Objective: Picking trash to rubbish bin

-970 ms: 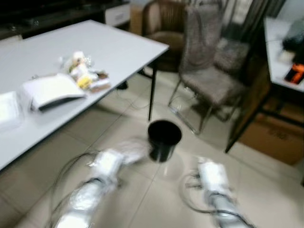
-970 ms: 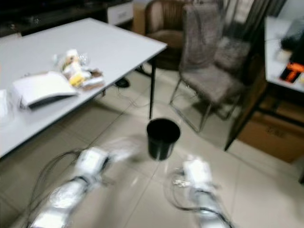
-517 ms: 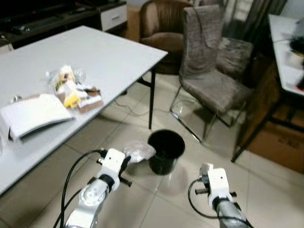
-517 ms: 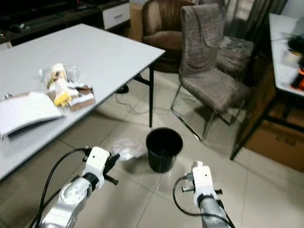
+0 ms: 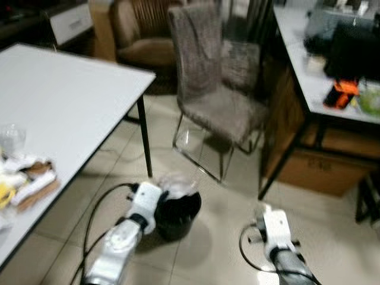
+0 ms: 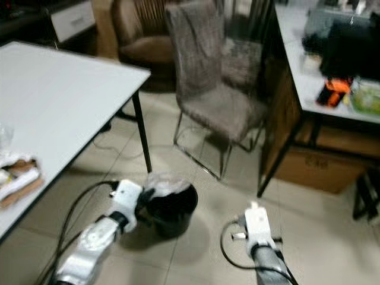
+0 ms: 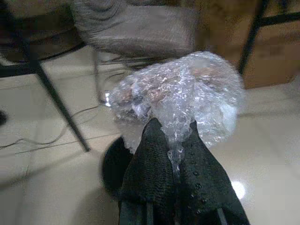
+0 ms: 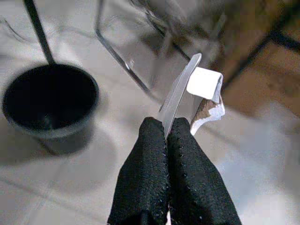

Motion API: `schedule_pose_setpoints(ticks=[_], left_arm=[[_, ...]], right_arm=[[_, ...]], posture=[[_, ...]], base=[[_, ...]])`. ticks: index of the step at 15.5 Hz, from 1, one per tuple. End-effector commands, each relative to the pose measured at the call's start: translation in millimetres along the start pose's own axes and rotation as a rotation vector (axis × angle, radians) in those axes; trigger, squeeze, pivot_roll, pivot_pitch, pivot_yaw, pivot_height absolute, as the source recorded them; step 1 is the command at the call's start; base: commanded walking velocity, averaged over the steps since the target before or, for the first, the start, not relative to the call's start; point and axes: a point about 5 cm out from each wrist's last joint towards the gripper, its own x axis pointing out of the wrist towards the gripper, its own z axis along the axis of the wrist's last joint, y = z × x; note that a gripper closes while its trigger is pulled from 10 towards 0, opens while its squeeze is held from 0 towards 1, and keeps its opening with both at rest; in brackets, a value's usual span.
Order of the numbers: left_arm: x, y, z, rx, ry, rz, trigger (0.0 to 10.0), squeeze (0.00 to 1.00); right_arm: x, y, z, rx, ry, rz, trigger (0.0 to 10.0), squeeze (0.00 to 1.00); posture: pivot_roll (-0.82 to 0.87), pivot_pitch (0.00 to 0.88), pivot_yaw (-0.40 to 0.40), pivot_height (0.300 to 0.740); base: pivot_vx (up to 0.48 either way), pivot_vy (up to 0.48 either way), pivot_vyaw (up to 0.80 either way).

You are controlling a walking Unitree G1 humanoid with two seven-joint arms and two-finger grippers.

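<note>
Standing on the tiled floor (image 5: 332, 225), the black bin (image 5: 176, 215) is flanked by a tabletop (image 5: 65, 101) and a chair (image 5: 208, 89). A bubble-wrap wad (image 7: 180, 101) is pinched in the closed left claw (image 7: 173, 136) over the bin's rim. A flat wrapper (image 8: 187, 91) is clamped in the closed right claw (image 8: 166, 129).

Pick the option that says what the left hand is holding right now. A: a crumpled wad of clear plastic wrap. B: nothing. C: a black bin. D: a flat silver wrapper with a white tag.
A: the left hand is shut on a crumpled wad of clear plastic wrap, held above the rim of the black bin; the flat silver wrapper is in the right hand.
</note>
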Motion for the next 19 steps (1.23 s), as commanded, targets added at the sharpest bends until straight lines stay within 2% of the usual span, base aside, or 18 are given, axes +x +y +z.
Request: schedule_pose_setpoints(ticks=[1,8,10,13,15,18,19], left_arm=[[-4.3,5.7,-6.0,0.002,0.022,0.016,10.0,0.00],[-5.1,7.5,-7.5,0.003,0.028,0.022,10.0,0.00],[-5.6,7.5,-10.2,-0.017,0.038,0.025,10.0,0.00],[-5.3,2.0,-17.6,0.037,0.094,-0.017,10.0,0.00],[-4.1,-6.3,-25.1,0.075,0.145,-0.084,10.0,0.00],[6.9,-10.1,-28.2,0.120,0.183,-0.122,10.0,0.00],[15.4,-11.0,-27.6,0.153,0.206,-0.124,10.0,0.00]], right_arm=[[1.2,7.7,3.4,-0.007,-0.013,0.025,10.0,0.00],[3.6,8.0,4.8,-0.049,-0.011,0.059,10.0,0.00],[4.1,8.8,4.4,-0.054,-0.004,0.067,10.0,0.00],[4.4,10.3,5.2,-0.080,-0.005,0.086,10.0,0.00],[2.7,7.0,1.4,-0.119,0.021,0.082,10.0,0.00],[1.2,-0.8,3.2,-0.133,0.028,0.053,10.0,0.00],[-0.8,-3.1,6.8,-0.151,0.019,0.058,10.0,0.00]], posture=[[-0.07,0.000,-0.030,0.740],[-0.07,0.000,-0.027,0.740],[-0.07,0.000,-0.027,0.740],[-0.08,0.000,-0.025,0.740],[-0.09,0.000,-0.021,0.740],[-0.13,0.000,-0.002,0.740],[-0.14,0.000,0.005,0.740]], base=[[0.480,0.000,0.00],[0.480,0.000,0.00],[0.000,0.000,0.00],[0.000,0.000,0.00],[0.000,0.000,0.00],[0.000,0.000,0.00],[0.000,0.000,0.00]])
